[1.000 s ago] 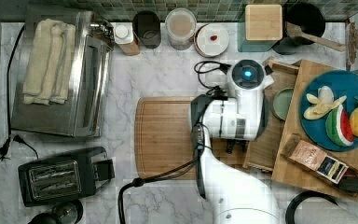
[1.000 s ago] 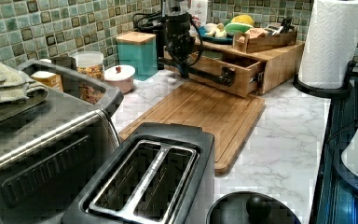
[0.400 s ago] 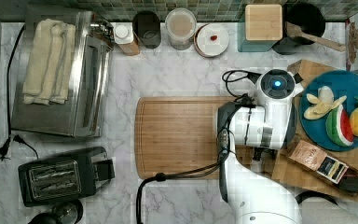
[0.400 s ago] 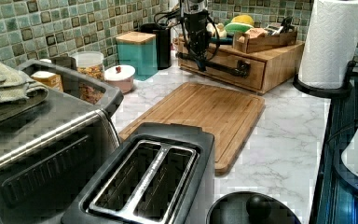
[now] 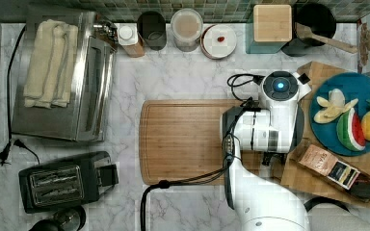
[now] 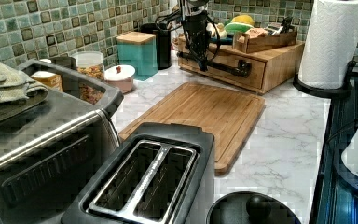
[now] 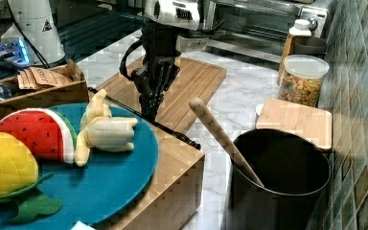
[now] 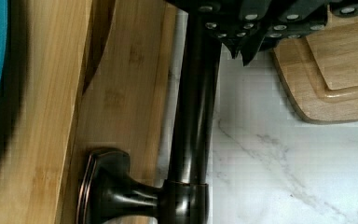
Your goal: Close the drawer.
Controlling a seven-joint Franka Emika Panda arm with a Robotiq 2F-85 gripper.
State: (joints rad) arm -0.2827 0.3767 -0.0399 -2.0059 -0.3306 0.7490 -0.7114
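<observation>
In the left view the drawer point(image 6: 254, 74) shows as a light-wood front sitting flush in the wooden box under the blue plate. Its long black bar handle point(image 6: 223, 67) runs along that front. My gripper point(image 6: 200, 60) points down and rests against the handle's outer side, with its fingers shut and nothing between them. In the wrist view the handle point(image 8: 196, 116) stands on its post in front of the drawer front point(image 8: 121, 93), and the gripper point(image 8: 243, 52) sits right beside the bar. The right view has the gripper point(image 7: 151, 105) at the box's edge.
A wooden cutting board point(image 5: 188, 139) lies on the marble counter just in front of the drawer. The box carries a blue plate point(image 5: 351, 82) of toy fruit. A paper towel roll point(image 6: 333, 42), a toaster point(image 5: 62, 180), a toaster oven point(image 5: 62, 77) and a black pot point(image 7: 278, 177) stand around.
The arm has travelled toward the wooden box, pushing the handle with it. The drawer stood pulled out a second ago and now sits flush.
</observation>
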